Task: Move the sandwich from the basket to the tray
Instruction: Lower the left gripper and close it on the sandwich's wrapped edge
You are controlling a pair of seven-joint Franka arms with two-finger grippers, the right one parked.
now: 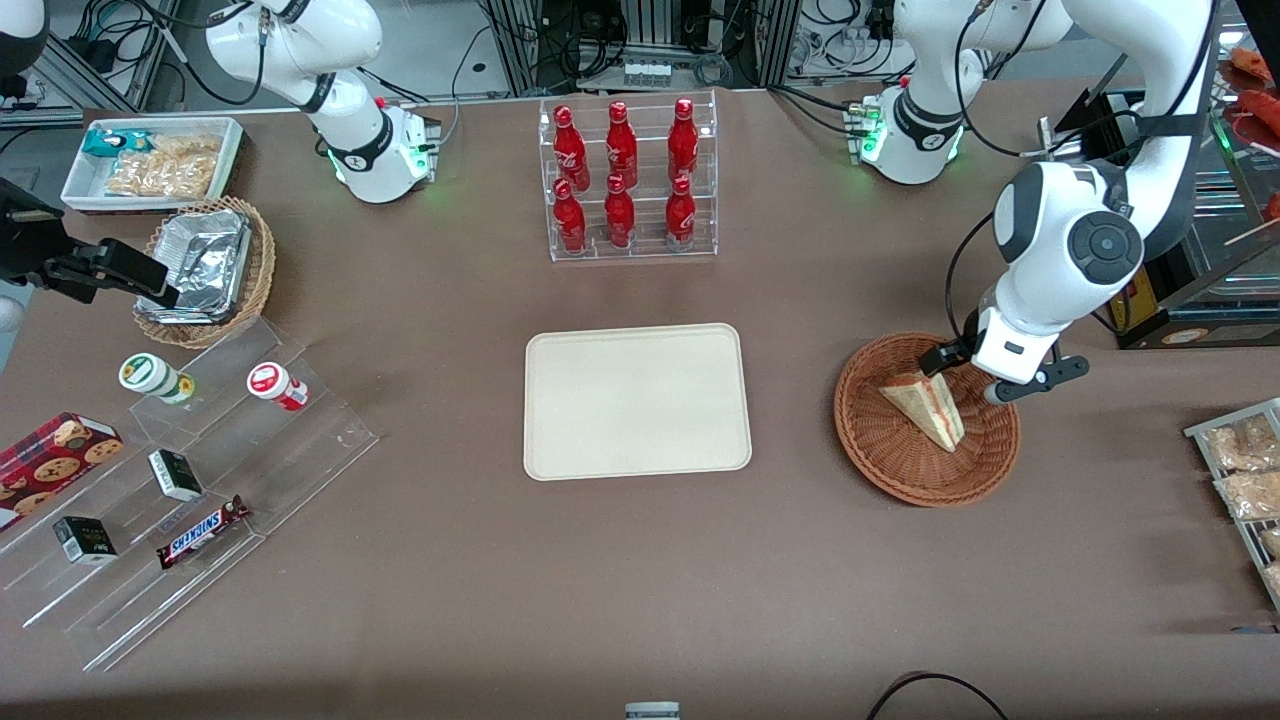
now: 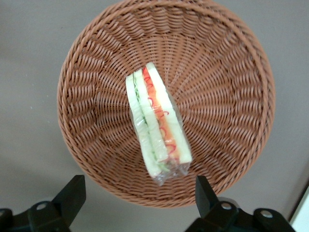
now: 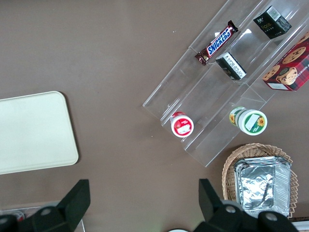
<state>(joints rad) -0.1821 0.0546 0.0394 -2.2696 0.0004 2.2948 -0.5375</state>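
The end effector [image 1: 965, 372] hangs just above the basket [image 1: 900, 470], at the part of its rim farther from the front camera, with its fingers [image 2: 72, 193] spread apart and holding nothing. The sandwich [image 1: 925, 407] lies in the basket, one end resting up against the sloping wall; in the wrist view it sits between the two fingers' line but is not touched by them. So nothing of the task is done yet, by my reading: the grasp, the lift, the carry toward the parked arm's end of the worktop and the set-down on the tray [image 1: 637, 401] all remain. The tray is bare.

The basket is round, shallow, reddish-brown wicker with a ribbed weave. The sandwich is a soft pale wedge with red and green layers along its edge, wrapped in clear, crinkly film. The tray is flat, cream, matte, with rounded corners and a low rim, on a brown cloth-like worktop [image 1: 500, 600].
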